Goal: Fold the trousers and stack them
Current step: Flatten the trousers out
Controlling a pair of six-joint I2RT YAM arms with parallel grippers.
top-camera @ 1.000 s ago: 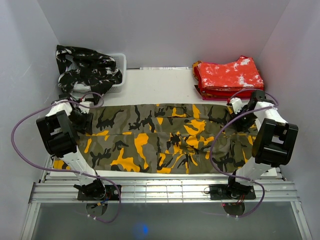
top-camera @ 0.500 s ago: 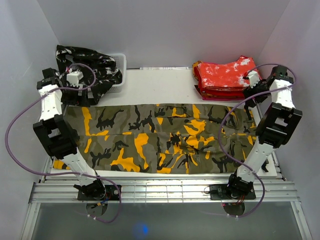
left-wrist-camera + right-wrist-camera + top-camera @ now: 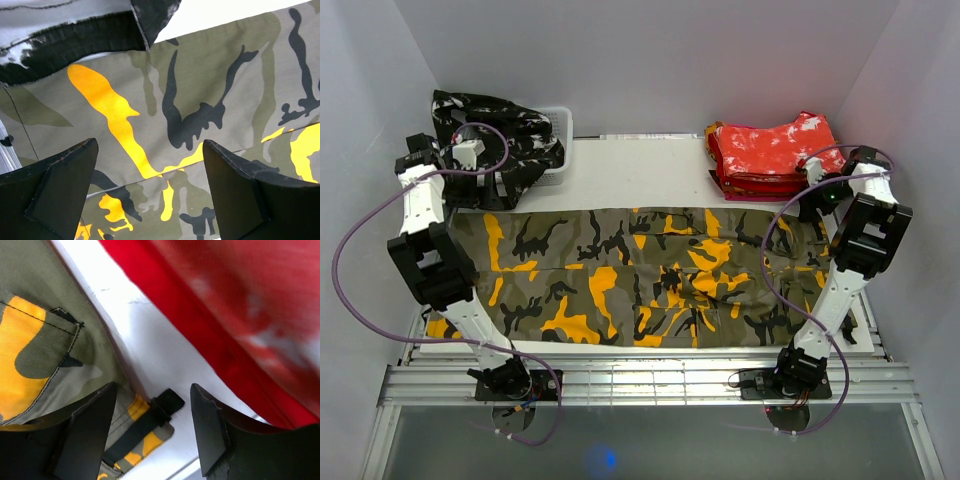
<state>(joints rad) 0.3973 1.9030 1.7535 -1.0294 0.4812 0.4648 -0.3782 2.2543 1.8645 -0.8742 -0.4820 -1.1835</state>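
Olive trousers [image 3: 640, 275] with orange and black patches lie folded lengthwise across the table. My left gripper [image 3: 478, 180] hangs open above their far left corner. In the left wrist view its jaws [image 3: 150, 167] are wide apart over the olive cloth [image 3: 210, 90], nothing between them. My right gripper [image 3: 812, 200] is open above the far right corner. In the right wrist view it [image 3: 150, 412] frames a black waist strap [image 3: 150, 422] of the olive trousers [image 3: 35, 340]. Red-and-white trousers [image 3: 775, 150] sit folded at back right. Black-and-white trousers [image 3: 495, 135] are heaped at back left.
A white bin [image 3: 563, 130] at back left holds the black-and-white heap, whose cloth [image 3: 75, 40] hangs just behind the olive trousers' corner. Bare white table [image 3: 640, 180] runs between bin and red stack [image 3: 240, 305]. White walls close in on three sides.
Both grippers let go of the olive trousers' far corners, opened and rose toward the back. In the last half second the right one came back down nearer the cloth.
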